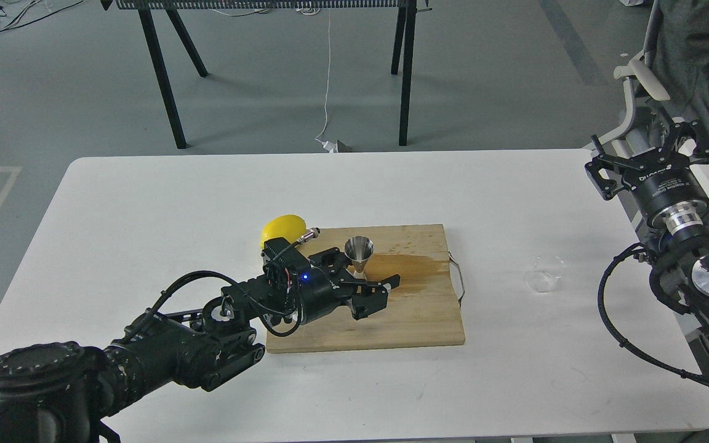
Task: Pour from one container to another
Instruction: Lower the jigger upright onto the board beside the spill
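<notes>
The steel jigger (359, 251) stands upright on the wooden cutting board (416, 320), near its middle. My left gripper (369, 274) lies low over the board with its fingers spread open; the jigger's lower cone sits just at or between the fingertips, and I cannot tell if they touch it. The clear cup (545, 274) stands alone on the white table (145, 203), to the right of the board. My right gripper (651, 154) is raised at the table's back right corner, open and holding nothing, well away from the cup.
A yellow lemon (283, 229) lies at the board's back left corner, right behind my left wrist. A brown wet stain (413, 267) spreads over the board to the right of the jigger. A metal handle (458, 277) sticks out from the board's right side.
</notes>
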`<state>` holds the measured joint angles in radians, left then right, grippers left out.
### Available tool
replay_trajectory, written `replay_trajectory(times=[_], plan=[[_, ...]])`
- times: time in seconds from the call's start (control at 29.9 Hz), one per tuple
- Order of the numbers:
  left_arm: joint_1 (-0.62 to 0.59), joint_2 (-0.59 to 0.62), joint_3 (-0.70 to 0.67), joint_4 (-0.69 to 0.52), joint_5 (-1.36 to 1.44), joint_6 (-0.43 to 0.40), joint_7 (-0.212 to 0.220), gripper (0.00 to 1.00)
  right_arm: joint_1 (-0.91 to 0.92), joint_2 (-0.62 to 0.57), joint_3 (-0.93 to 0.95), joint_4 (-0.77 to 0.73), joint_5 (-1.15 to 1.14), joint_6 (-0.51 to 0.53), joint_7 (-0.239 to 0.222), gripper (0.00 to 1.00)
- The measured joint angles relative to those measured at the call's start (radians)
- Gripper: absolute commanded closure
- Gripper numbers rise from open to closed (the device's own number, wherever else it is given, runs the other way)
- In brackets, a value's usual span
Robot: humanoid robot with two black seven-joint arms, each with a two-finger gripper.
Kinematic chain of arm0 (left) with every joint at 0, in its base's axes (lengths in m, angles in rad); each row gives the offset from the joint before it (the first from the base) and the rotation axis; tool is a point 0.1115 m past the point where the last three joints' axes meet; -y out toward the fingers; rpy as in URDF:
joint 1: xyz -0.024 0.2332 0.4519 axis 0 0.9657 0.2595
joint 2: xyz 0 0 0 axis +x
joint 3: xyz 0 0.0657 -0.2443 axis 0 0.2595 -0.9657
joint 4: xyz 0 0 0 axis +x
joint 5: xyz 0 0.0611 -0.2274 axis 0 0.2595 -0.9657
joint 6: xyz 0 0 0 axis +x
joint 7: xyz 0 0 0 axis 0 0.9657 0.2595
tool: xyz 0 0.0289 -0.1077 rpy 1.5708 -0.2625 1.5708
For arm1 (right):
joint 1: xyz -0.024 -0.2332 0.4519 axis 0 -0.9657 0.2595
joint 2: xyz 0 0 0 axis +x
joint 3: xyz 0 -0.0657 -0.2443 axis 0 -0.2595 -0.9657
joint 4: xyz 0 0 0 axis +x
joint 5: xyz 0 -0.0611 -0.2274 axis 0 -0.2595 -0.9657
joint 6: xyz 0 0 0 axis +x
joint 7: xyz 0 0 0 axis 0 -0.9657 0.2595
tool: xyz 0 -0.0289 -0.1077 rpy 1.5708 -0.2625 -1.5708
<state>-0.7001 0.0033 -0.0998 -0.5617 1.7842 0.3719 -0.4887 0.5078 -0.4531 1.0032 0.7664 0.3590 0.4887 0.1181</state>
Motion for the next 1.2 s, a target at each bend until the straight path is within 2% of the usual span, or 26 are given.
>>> replay_trajectory(times=[1.2], plan=[[0.043,0.11,0.0,-0.003,-0.026,0.036,0.0,0.11,-0.003,0.007,-0.001,0.006,0.0,0.0,0.002,0.01]])
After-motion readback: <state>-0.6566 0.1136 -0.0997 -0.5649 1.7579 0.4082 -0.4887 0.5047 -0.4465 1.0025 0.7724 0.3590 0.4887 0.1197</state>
